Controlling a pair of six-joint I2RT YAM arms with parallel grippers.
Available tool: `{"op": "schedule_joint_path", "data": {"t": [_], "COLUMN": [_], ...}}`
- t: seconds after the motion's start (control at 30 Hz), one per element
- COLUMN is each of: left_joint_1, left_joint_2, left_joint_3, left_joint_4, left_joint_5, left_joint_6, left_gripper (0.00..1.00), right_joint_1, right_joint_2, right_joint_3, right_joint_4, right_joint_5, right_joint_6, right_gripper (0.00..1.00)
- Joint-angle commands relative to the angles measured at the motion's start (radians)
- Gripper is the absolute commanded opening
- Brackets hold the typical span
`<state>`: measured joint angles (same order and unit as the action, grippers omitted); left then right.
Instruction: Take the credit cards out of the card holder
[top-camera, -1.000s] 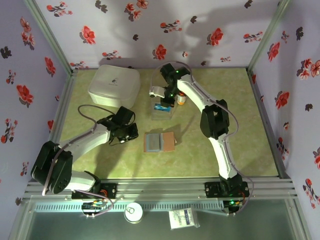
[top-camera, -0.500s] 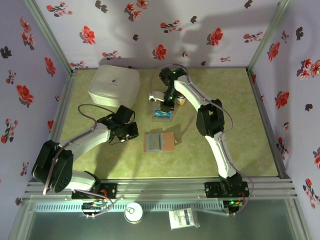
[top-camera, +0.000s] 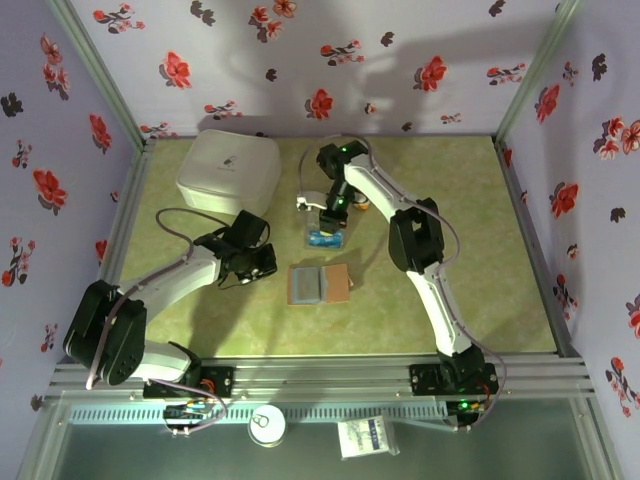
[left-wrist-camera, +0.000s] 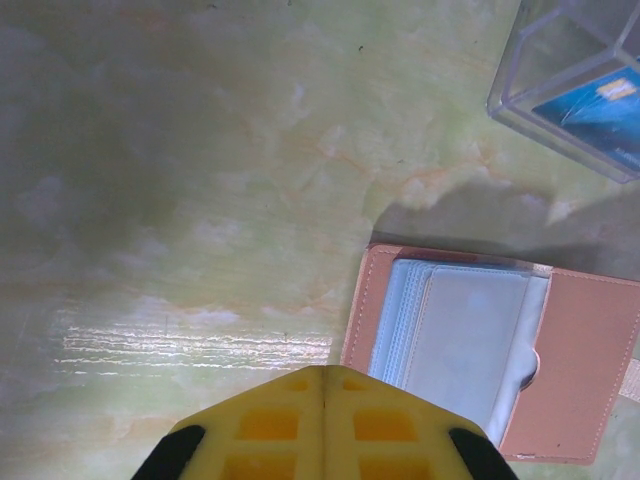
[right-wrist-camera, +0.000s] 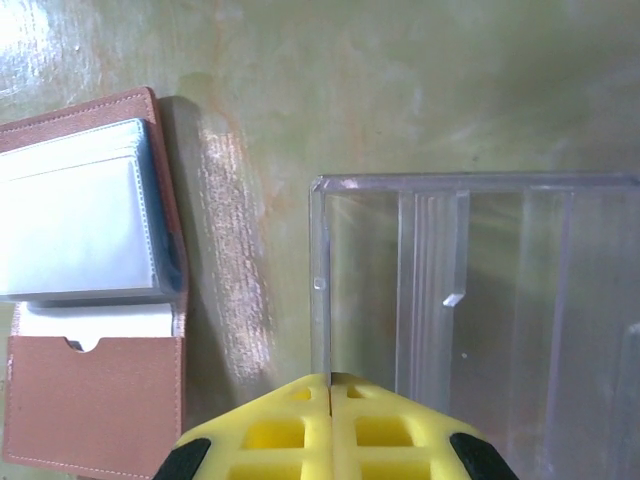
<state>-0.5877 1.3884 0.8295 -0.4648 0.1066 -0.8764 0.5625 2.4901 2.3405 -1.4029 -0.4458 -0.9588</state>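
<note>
The card holder (top-camera: 320, 284) lies open on the green table, brown with pale clear sleeves (left-wrist-camera: 470, 330); its brown flap (right-wrist-camera: 95, 400) faces right. A blue credit card (top-camera: 325, 240) stands upright in my right gripper's fingertips, at the clear plastic tray (top-camera: 326, 236) just beyond the holder, and the card (left-wrist-camera: 590, 105) shows again through the tray's wall. My right gripper (top-camera: 331, 213) hangs over the tray's near side, its yellow fingertips (right-wrist-camera: 330, 378) shut on the card. My left gripper (left-wrist-camera: 322, 372) is shut and empty, just left of the card holder.
A large white lidded box (top-camera: 228, 170) stands at the back left. A small orange-and-white object (top-camera: 362, 200) sits behind the right wrist. Flowered walls close in the table on three sides. A round tin (top-camera: 268, 428) and a bag (top-camera: 365, 437) lie below the front rail.
The right gripper has moved toward the card holder, and the blue card has moved with it. The left arm has not moved.
</note>
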Motion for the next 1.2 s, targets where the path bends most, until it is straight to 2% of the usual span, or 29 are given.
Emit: {"op": "schedule_joint_path", "data": {"t": [0.0, 0.2, 0.4, 0.67, 0.8, 1.0, 1.17], "left_joint_1": [0.009, 0.010, 0.010, 0.009, 0.008, 0.005, -0.012], "left_joint_2": [-0.005, 0.001, 0.016, 0.036, 0.057, 0.109, 0.134], "left_joint_3": [0.006, 0.009, 0.041, 0.049, 0.057, 0.072, 0.071], "left_joint_4": [0.004, 0.017, 0.000, 0.043, 0.079, 0.106, 0.128], "left_joint_5": [0.011, 0.023, 0.026, 0.048, 0.059, 0.092, 0.106], "left_joint_6": [0.015, 0.015, 0.037, 0.041, 0.038, 0.039, 0.036], "left_gripper": [0.00, 0.00, 0.00, 0.00, 0.00, 0.00, 0.00], "right_joint_1": [0.016, 0.016, 0.016, 0.017, 0.022, 0.057, 0.100], "right_joint_2": [0.039, 0.006, -0.083, -0.269, -0.389, -0.544, -0.665], "right_joint_3": [0.013, 0.031, 0.007, -0.231, -0.424, -0.671, -0.880], "right_joint_4": [-0.079, -0.073, -0.022, 0.215, 0.410, 0.673, 0.893], "right_joint_5": [-0.014, 0.012, 0.052, 0.083, 0.096, 0.181, 0.323], "right_joint_6": [0.002, 0.035, 0.104, 0.270, 0.418, 0.753, 1.126], "right_gripper": [0.07, 0.20, 0.27, 0.29, 0.30, 0.30, 0.30]}}
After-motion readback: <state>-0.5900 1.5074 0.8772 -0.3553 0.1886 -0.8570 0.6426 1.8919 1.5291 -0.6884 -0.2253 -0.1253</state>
